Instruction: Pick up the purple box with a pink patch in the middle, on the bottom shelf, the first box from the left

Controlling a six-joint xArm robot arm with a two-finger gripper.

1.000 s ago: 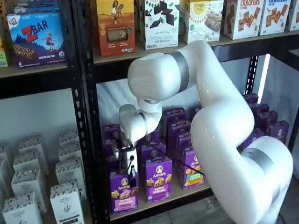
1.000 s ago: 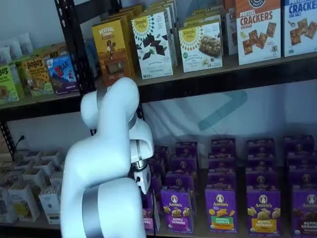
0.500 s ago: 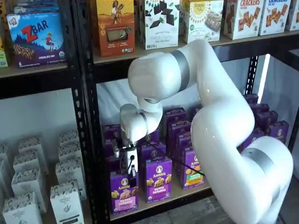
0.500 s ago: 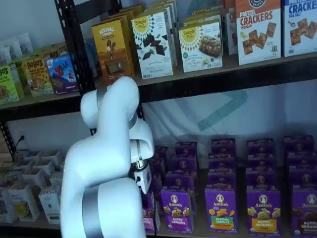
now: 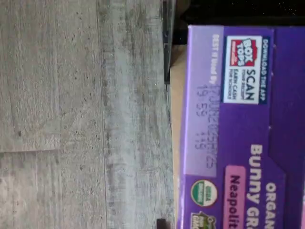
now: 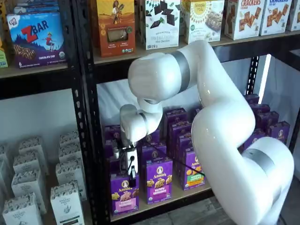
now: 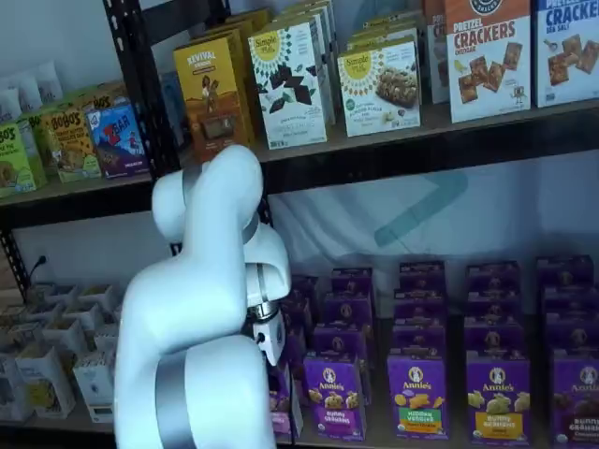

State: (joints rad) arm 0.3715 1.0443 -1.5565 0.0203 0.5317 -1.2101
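Note:
The purple box (image 6: 124, 193) with a pink band stands upright at the left end of the bottom shelf (image 6: 190, 193). My gripper (image 6: 131, 177) hangs straight down onto the box's top edge, and its black fingers show side-on, so no gap can be read. The wrist view shows the purple box (image 5: 238, 138) close up on the right, with its pink patch and the grey plank floor beside it. In a shelf view the arm hides most of the purple box (image 7: 282, 404).
More purple cartons (image 6: 158, 180) stand in rows to the right and behind. A black perforated upright (image 6: 84, 136) rises just left of the box. Orange and white boxes (image 6: 115, 26) fill the upper shelf. Grey plank floor (image 5: 81, 119) lies below.
The arm's upper joints held still. The gripper stays at the top of the purple box.

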